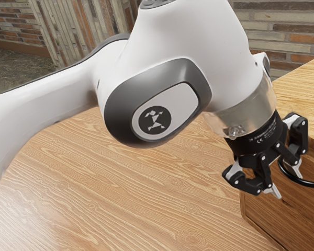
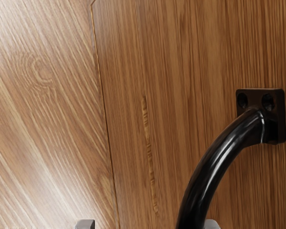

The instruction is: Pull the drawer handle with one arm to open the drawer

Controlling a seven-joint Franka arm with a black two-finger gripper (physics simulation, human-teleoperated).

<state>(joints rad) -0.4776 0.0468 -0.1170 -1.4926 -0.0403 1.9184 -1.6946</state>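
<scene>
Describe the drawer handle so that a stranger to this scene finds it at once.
On the light wooden table stands a darker brown wooden drawer box, at the exterior view's right edge. On its front, beside the black two-finger gripper, arches a glossy black tube handle on a square black plate. It alone is black and rounded against the flat wood grain.

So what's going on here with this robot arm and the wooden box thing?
The Franka arm reaches across the table to a wooden cabinet. Its black pincer is open, with the black drawer handle inside it, not clamped. The drawer front looks flush, not yet pulled out.
</scene>
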